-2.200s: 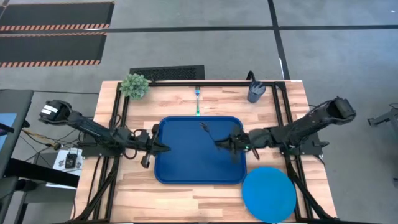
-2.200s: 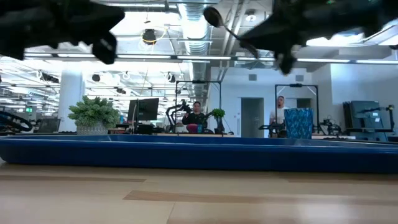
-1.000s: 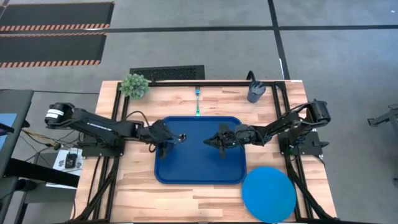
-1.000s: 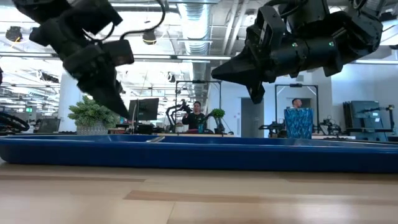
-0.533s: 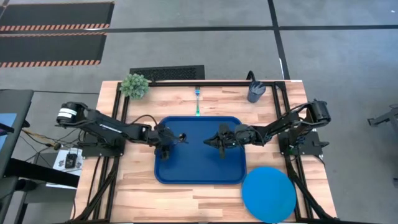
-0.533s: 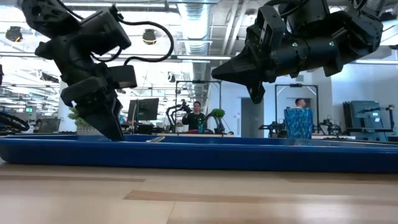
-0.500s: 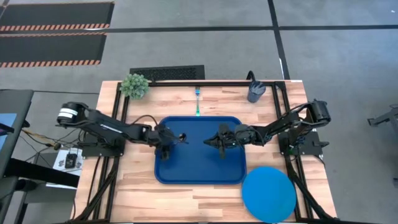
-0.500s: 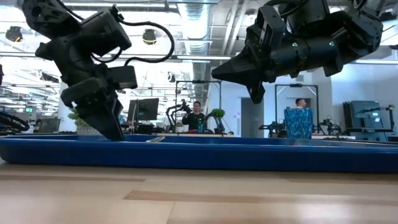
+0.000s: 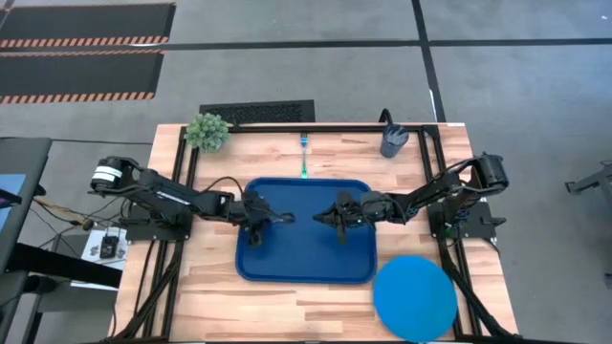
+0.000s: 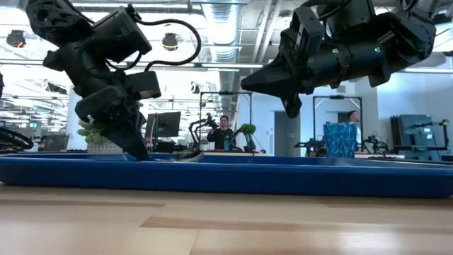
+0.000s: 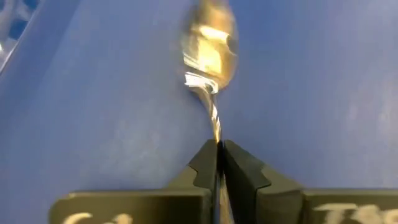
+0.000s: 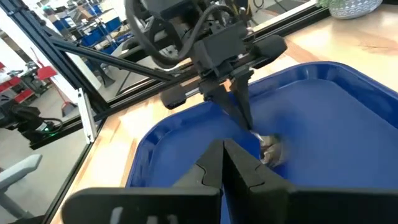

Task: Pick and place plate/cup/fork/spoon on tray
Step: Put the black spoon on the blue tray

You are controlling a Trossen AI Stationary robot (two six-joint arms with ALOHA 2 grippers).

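Note:
The dark-blue tray lies at the table's middle. My left gripper is low over the tray's left part, shut on the spoon, whose shiny bowl points toward the table's right. My right gripper is shut and empty, above the tray's middle, facing the left one. The bright-blue plate lies flat on the table at the near right. The cup stands at the far right. The fork lies beyond the tray's far rim. My left gripper pinches the spoon's thin neck just behind the bowl between its two fingers. The fingers come from the table's left, slanting down, and lie along the spoon. The bowl sticks out ahead, at the tray floor; I cannot tell whether it touches.
A small green plant stands at the table's far left corner. Black frame rails run along the table's left and right sides. Bare wood shows near the front edge, left of the plate.
My left gripper has gone down toward the tray floor and a little toward the table's right, and is now shut on the spoon. The spoon's bowl now sits low at the tray floor.

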